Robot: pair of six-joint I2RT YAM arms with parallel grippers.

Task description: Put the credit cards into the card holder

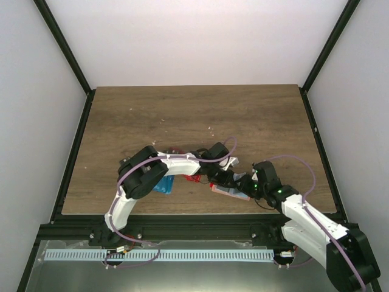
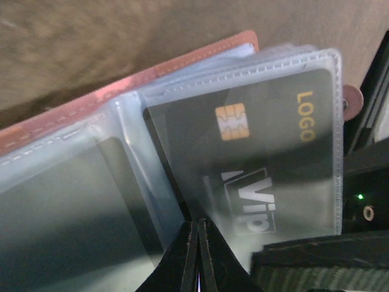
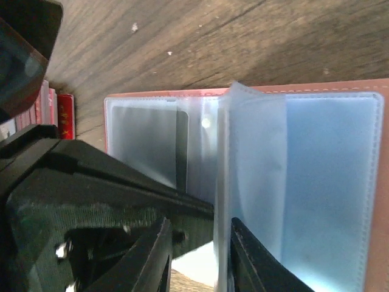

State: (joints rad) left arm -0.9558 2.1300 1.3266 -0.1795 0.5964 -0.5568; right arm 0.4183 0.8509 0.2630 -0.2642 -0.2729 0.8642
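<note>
The tan-pink card holder [image 2: 182,64] lies open on the table, its clear plastic sleeves fanned out; it also shows in the top view [image 1: 226,191] and the right wrist view [image 3: 383,182]. A dark grey-black credit card [image 2: 273,140] with a gold chip sits inside a sleeve. My left gripper [image 2: 199,228] is shut, its tips at that card's near edge. My right gripper [image 3: 200,255] is open, with one upright sleeve page [image 3: 222,182] and the left gripper's tip between its fingers. Red cards [image 1: 193,178] and a blue card [image 1: 163,185] lie left of the holder.
The red card stack [image 3: 62,115] shows at the left of the right wrist view. Both arms cross close together over the holder near the table's front edge [image 1: 194,213]. Bare wooden table [image 1: 194,115] stretches behind.
</note>
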